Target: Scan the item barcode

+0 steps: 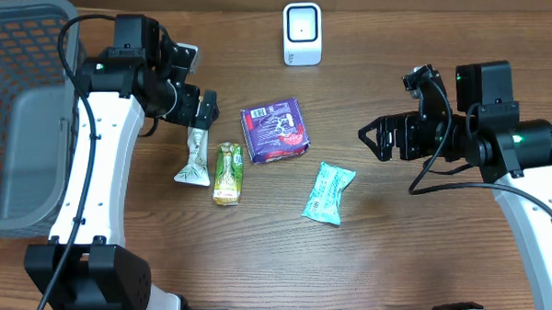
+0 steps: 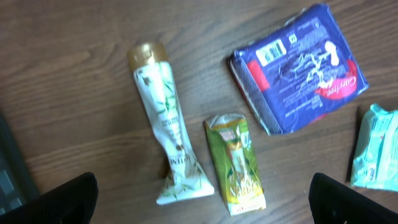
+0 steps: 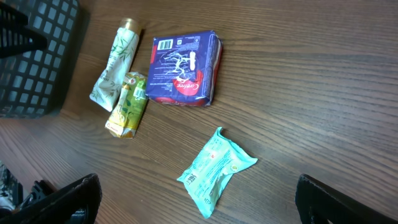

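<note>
Four items lie mid-table: a white tube (image 1: 194,157) (image 2: 165,118) (image 3: 115,62), a green pouch (image 1: 227,173) (image 2: 235,163) (image 3: 127,104), a purple pack (image 1: 275,129) (image 2: 298,68) (image 3: 183,68) with its barcode facing up, and a teal pack (image 1: 328,193) (image 3: 214,171). The white scanner (image 1: 301,33) stands at the back edge. My left gripper (image 1: 202,109) (image 2: 202,202) hangs open above the tube's cap end, holding nothing. Open too, my right gripper (image 1: 370,140) (image 3: 199,202) hovers right of the teal pack, empty.
A grey mesh basket (image 1: 20,109) (image 3: 31,74) fills the left side of the table. Bare wood lies between the items and the front edge, and around the scanner.
</note>
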